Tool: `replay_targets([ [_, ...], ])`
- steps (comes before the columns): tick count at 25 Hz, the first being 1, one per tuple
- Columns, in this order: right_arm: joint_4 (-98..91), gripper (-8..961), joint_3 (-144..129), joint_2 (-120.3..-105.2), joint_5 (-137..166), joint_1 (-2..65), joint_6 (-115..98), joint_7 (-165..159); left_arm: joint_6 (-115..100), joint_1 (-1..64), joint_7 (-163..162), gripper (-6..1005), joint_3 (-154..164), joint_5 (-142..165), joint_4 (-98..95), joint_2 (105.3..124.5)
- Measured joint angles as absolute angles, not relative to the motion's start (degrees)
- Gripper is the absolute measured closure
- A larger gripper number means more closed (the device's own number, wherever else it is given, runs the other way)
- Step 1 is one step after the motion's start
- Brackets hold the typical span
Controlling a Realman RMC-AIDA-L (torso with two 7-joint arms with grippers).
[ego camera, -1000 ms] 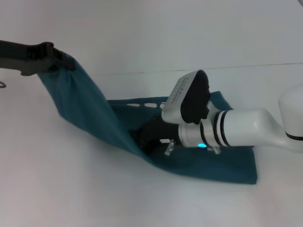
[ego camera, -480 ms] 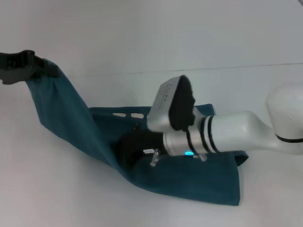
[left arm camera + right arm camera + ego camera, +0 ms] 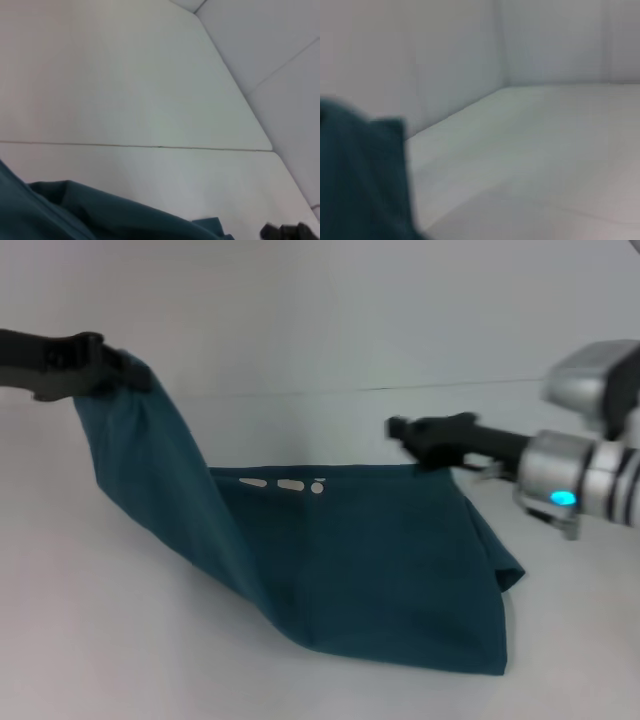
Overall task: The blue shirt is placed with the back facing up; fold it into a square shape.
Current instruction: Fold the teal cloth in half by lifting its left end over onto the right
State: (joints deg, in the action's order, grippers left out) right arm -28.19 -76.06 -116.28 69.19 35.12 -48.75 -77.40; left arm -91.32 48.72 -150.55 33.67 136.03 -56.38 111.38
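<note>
1. The right gripper (image 3: 420, 440) has lifted off the blue shirt (image 3: 370, 560). A moment ago it was pressed low into the middle of the cloth; now it hangs above the shirt's far right edge, with its arm reaching in from the right. Whether its fingers are wide or narrow cannot be told.
2. The left gripper (image 3: 105, 370) still pinches one end of the shirt at the far left, holding it raised, about as high as before.
3. The shirt hangs from that raised corner in a sloping band down to the white table (image 3: 120, 640), where the rest lies flat, with white marks near its far edge.
4. The left wrist view shows shirt folds (image 3: 75, 215) close by and the other gripper's dark tip (image 3: 290, 232) far off.
5. The right wrist view shows only a blurred edge of cloth (image 3: 360, 175).
</note>
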Motion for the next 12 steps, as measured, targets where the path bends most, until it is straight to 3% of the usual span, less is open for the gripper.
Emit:
replay_targets([
  [7, -28.2, 954, -59.6, -112.92, 69.2, 26.6, -56.8, -78.8, -91.0, 54.1, -151.2, 919, 38.5, 136.0, -56.3, 113.20],
  [8, -28.2, 954, -57.5, -112.44, 69.2, 25.4, -58.0, -79.1, -90.8, 56.1, -150.8, 919, 40.4, 136.0, -56.6, 114.44],
  [10, -28.2, 954, -54.6, -111.88, 69.1, 23.7, -59.6, -79.5, -90.8, 56.9, -150.5, 919, 41.8, 136.0, -56.7, 115.11],
  [12, -28.2, 954, -52.1, -111.56, 69.1, 22.4, -60.6, -79.6, -90.0, 58.3, -149.3, 919, 45.5, 136.0, -57.2, 117.36],
])
